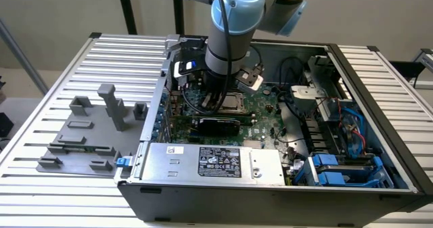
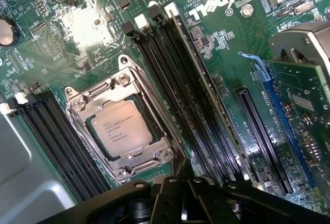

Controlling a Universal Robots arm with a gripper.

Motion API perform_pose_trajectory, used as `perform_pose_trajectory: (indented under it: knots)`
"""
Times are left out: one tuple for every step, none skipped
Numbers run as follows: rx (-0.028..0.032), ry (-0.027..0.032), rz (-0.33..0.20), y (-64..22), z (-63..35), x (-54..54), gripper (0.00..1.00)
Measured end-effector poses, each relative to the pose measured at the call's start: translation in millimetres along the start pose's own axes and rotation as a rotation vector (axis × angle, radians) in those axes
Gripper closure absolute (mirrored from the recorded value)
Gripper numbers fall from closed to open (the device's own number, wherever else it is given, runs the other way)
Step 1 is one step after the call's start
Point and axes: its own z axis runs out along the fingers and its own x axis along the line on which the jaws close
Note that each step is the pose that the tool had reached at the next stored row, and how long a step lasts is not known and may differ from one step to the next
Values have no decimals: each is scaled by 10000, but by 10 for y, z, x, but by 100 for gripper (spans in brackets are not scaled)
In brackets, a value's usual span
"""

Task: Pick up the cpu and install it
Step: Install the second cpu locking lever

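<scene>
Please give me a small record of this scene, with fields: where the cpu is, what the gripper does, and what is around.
cpu: lying flat inside the socket frame on the motherboard
gripper: shut, holding nothing, above the board beside the socket
computer case: open, arm reaching into it
grey fixture: on the table at the exterior view's left

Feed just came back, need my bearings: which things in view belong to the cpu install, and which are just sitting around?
Job:
cpu, lying in the motherboard socket
gripper, shut, above the board

Lying about:
grey fixture blocks on the table outside the case
power supply
memory slots
blue drive brackets
</scene>
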Motion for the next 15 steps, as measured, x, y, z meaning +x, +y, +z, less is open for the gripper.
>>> perform_pose_trajectory:
  knots:
    - [5, -1, 1, -1, 0, 0, 89]
    - [9, -11, 5, -2, -6, 0, 89]
    - [15, -17, 8, -5, -17, 1, 89]
    - [18, -18, 10, -7, -26, 2, 89]
    - [20, -19, 10, -10, -43, 6, 89]
    - [20, -18, 8, -16, -69, 13, 89]
    - [22, -21, 8, -25, -107, 21, 89]
    - [23, -21, 8, -34, -149, 31, 89]
    - [23, -20, 9, -45, -191, 42, 89]
    - [22, -21, 10, -56, -229, 54, 89]
    - [23, -19, 9, -67, -271, 67, 89]
    - [23, -22, 9, -76, -315, 77, 89]
    - [23, -20, 8, -84, -358, 84, 89]
    - [24, -22, 8, -91, -402, 91, 89]
    - [25, -22, 9, -94, -438, 99, 89]
